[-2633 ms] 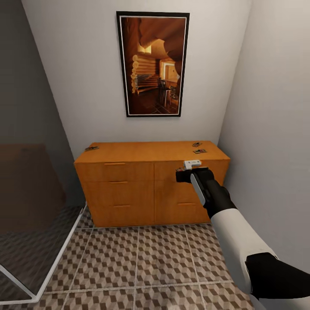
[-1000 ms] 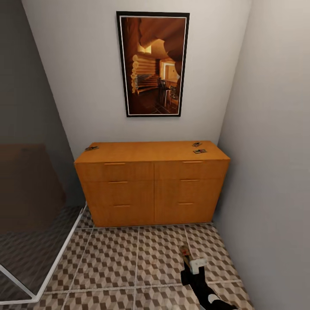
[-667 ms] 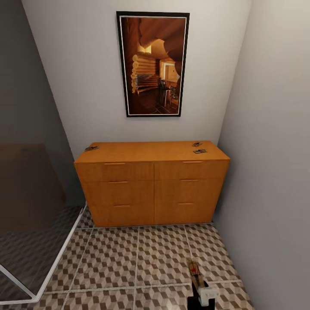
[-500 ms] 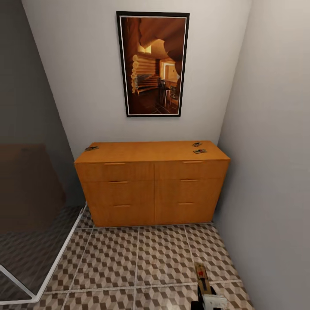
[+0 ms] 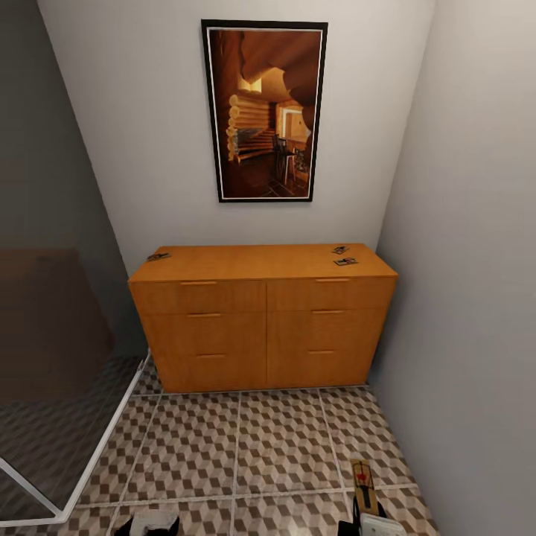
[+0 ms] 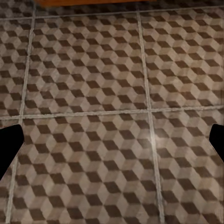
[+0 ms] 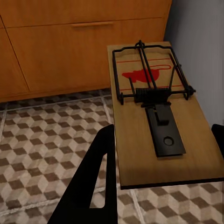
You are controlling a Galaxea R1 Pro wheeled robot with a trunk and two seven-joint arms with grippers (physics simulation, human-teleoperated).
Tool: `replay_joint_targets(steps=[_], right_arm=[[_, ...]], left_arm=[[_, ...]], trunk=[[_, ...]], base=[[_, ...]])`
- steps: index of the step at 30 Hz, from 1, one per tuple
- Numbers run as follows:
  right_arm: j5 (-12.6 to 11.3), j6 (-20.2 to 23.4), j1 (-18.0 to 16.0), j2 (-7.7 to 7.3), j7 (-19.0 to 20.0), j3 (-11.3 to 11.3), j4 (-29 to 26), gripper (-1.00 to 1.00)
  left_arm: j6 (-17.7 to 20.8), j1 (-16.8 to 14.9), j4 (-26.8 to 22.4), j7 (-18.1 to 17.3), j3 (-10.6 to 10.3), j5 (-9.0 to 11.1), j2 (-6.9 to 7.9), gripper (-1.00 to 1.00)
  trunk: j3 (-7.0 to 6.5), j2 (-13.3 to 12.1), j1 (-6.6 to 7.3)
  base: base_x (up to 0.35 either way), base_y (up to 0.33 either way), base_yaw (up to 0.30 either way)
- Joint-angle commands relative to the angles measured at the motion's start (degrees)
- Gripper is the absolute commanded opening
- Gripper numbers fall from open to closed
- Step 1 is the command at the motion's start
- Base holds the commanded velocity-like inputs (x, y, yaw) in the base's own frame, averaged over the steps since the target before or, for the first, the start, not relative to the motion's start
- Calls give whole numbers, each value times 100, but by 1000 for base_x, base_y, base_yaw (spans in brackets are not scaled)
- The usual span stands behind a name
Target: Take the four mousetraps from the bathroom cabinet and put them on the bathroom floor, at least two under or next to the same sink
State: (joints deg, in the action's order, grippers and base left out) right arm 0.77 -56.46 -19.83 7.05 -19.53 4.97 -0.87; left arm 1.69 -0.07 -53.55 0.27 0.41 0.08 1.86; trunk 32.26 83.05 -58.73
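So far one mousetrap [image 7: 156, 114] is off the cabinet [image 5: 260, 320]: it lies flat between the right gripper's [image 7: 158, 163] fingers, clamped and held low over the bathroom floor [image 5: 246, 447] at the near right, not yet set down. Three more mousetraps remain on the cabinet top, two [image 5: 343, 255] close together at the far right and one [image 5: 158, 257] at the far left. The left gripper [image 6: 112, 144] hangs empty over bare tiles, its jaws spread wide. By my judgement all four placements remain, and no sink is in sight.

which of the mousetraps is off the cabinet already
The mousetrap in the right gripper, low over the bathroom floor. The other three mousetraps lie on the cabinet top.
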Motion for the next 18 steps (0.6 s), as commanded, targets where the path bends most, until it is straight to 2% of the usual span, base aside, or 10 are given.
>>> replay_joint_targets(steps=[1, 2, 4, 9, 12, 14, 18], right_arm=[[2, 4, -3, -3, -56, 48, 2, -100], [2, 11, -3, -4, -55, 48, 1, -100], [2, 29, -2, -17, -52, 48, 0, -100], [2, 67, -3, -22, -44, 51, -1, -100], [2, 159, -3, -20, -41, 51, -1, -100], [3, 283, 0, -24, -36, 50, -1, -100], [3, 399, -1, -27, -28, 49, -1, -100]], left_arm=[[560, -1, -469, -2, -2, 1, 0, 100], [794, -1, -689, -3, -3, 1, -1, 100], [1447, 0, -1465, -3, -4, 1, -4, 100], [2051, -6, -2498, 6, -5, -12, -25, 100], [2609, -32, -3026, 3, -5, -16, -45, 100], [3160, -111, -3335, -4, -5, -25, -157, 100], [3508, -496, -3486, -6, -9, -43, -419, 100]], trunk=[[6, 3, 0], [6, 3, 0], [6, 3, 0], [6, 3, 0], [6, 3, 0], [6, 3, 0], [6, 3, 0]], base=[[0, 0, 0], [0, 0, 0], [0, 0, 0], [0, 0, 0], [0, 0, 0], [0, 0, 0], [0, 0, 0]])
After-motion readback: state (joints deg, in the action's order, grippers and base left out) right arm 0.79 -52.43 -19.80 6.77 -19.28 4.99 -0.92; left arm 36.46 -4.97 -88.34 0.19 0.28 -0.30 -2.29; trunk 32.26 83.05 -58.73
